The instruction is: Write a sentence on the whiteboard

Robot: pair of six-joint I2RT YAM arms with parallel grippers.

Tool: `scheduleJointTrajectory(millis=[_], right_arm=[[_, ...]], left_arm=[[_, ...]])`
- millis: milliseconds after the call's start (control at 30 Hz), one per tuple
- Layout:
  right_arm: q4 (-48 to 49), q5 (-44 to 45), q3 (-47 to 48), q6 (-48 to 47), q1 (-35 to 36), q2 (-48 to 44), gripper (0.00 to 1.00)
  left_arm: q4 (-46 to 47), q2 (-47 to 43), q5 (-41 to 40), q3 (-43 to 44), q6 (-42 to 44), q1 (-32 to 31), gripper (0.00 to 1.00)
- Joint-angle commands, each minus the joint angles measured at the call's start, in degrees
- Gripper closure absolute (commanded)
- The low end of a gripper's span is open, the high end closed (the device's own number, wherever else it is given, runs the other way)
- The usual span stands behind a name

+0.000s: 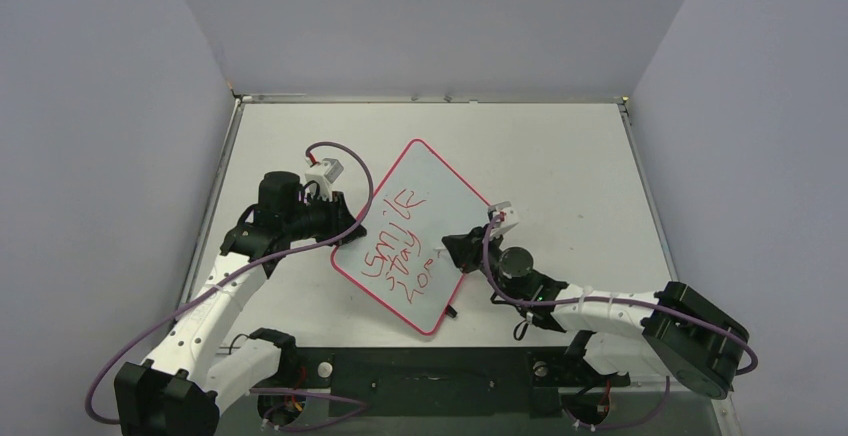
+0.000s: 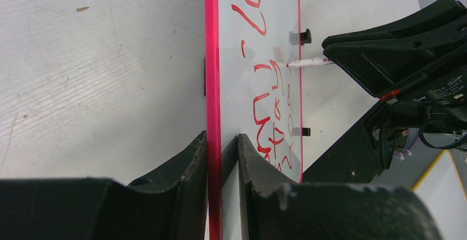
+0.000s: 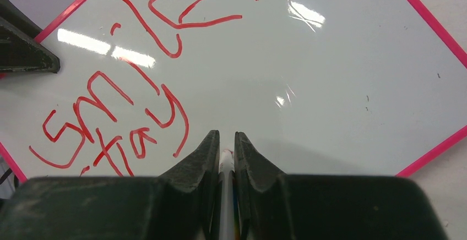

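The whiteboard point(image 1: 445, 191) is held up tilted like a diamond over the table, with a red-pink border. The sentence point(image 1: 395, 246) is in red: "Smile", "stay" and a short third line that I cannot read. My left gripper point(image 1: 338, 218) is shut on the board's left edge; in the left wrist view its fingers point(image 2: 222, 138) pinch the pink border of the whiteboard point(image 2: 231, 94). My right gripper point(image 1: 458, 246) is shut on a white marker point(image 3: 226, 160). The marker point(image 2: 308, 62) has its tip at the board beside the lettering point(image 2: 270, 102). The right wrist view shows the sentence point(image 3: 126, 102) on the whiteboard point(image 3: 330, 86).
Two small black clips point(image 2: 304, 36) sit on the board's edge nearest the right arm. The board is held up over a white table point(image 1: 560, 156) enclosed by grey walls. A purple cable point(image 1: 345, 156) loops over the left wrist.
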Motion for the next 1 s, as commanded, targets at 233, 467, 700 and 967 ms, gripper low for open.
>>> scheduleJointTrajectory(millis=[233, 467, 700, 967], right_arm=[[-1.9, -1.8, -3.1, 3.5, 1.3, 0.0, 1.0], [-3.2, -1.0, -4.3, 5.4, 1.2, 1.0, 1.0], [-7.3, 1.0, -5.5, 5.7, 1.1, -2.6, 1.0], [-10.9, 3.1, -6.1, 5.2, 0.1, -4.9, 1.0]], left_arm=[[2.1, -1.2, -0.8, 0.1, 2.7, 0.1, 1.0], [2.1, -1.3, -0.9, 0.0, 2.7, 0.1, 1.0], [2.1, -1.2, -0.9, 0.1, 2.8, 0.1, 1.0], [2.0, -1.2, -0.9, 0.1, 2.8, 0.1, 1.0]])
